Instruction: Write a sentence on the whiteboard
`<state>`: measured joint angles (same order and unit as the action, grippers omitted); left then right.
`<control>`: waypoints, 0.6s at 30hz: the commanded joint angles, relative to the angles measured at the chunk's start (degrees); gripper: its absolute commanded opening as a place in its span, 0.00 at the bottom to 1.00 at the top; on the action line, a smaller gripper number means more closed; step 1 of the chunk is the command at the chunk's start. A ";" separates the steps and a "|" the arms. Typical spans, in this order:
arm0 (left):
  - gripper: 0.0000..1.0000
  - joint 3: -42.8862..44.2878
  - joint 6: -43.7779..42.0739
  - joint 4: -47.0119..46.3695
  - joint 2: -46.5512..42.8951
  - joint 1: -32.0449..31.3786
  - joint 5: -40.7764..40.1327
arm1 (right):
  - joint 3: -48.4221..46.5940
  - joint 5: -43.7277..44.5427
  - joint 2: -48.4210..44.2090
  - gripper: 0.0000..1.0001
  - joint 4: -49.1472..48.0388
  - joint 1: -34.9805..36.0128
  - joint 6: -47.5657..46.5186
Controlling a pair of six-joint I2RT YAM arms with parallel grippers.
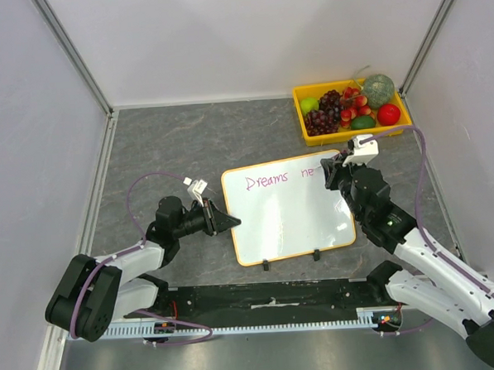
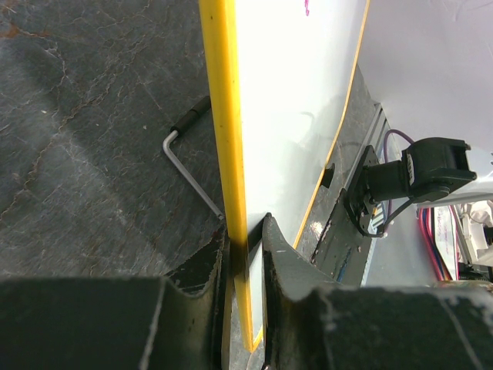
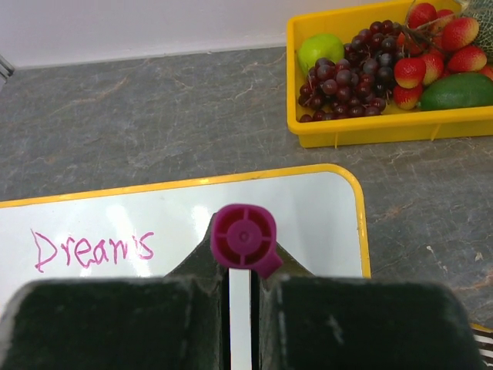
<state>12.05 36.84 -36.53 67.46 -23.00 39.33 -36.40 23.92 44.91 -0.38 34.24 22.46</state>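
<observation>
The whiteboard (image 1: 290, 216), white with a thin orange-yellow frame, lies tilted on the grey table. "Dreams ne" (image 1: 278, 179) is written in pink along its top. My left gripper (image 1: 228, 222) is shut on the board's left edge; in the left wrist view the fingers (image 2: 277, 247) pinch the yellow frame (image 2: 223, 116) from both sides. My right gripper (image 1: 333, 174) hovers over the board's upper right part, shut on a magenta marker (image 3: 244, 239) seen end-on. The word "Dreams" (image 3: 92, 250) shows left of it on the whiteboard (image 3: 308, 223).
A yellow tray (image 1: 356, 134) of fruit stands at the back right, close behind the board's top right corner; its rim (image 3: 370, 136) shows in the right wrist view. Two black feet (image 1: 268, 264) stick out at the board's near edge. A bent metal leg (image 2: 189, 169) is under the board.
</observation>
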 commanded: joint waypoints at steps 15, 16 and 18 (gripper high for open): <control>0.02 0.07 -5.46 2.96 0.74 -0.20 -3.91 | 0.45 1.39 2.47 0.00 -2.34 -1.81 -0.22; 0.02 -0.01 -5.38 2.96 0.65 -0.20 -4.00 | 0.63 1.48 2.55 0.00 -2.08 -1.98 -0.31; 0.02 -0.01 -5.46 2.96 0.65 -0.20 -4.00 | 0.89 1.83 2.55 0.00 -1.82 -2.16 -0.31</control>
<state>12.05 36.84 -36.56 67.46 -23.00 39.33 -36.18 24.14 47.37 -0.84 32.62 22.48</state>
